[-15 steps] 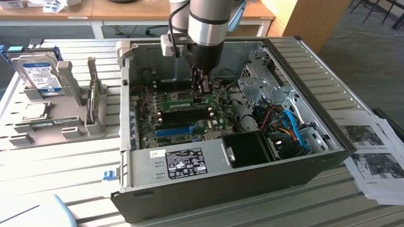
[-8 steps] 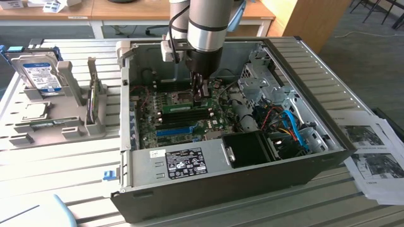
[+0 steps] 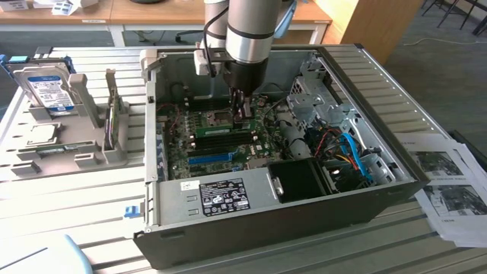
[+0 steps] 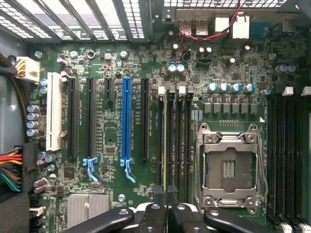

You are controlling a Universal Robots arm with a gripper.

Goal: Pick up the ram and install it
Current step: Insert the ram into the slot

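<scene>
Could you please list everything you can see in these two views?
computer case: one, black and grey, open, on the table
table: one, pale, slatted, under everything
motherboard: one, green, inside the case
blue slot strip: one, bright blue, on the motherboard
processor socket: one, silver, empty, beside the memory slots
hard drive: one, silver with a blue label, upright in the holder
holder: one, grey, at the exterior view's left
printed sheets: a few, white, at the exterior view's right
ram: one, green, on edge at the black memory slots
arm: one, silver and black, reaching into the case
gripper: one, black, shut on the ram
</scene>
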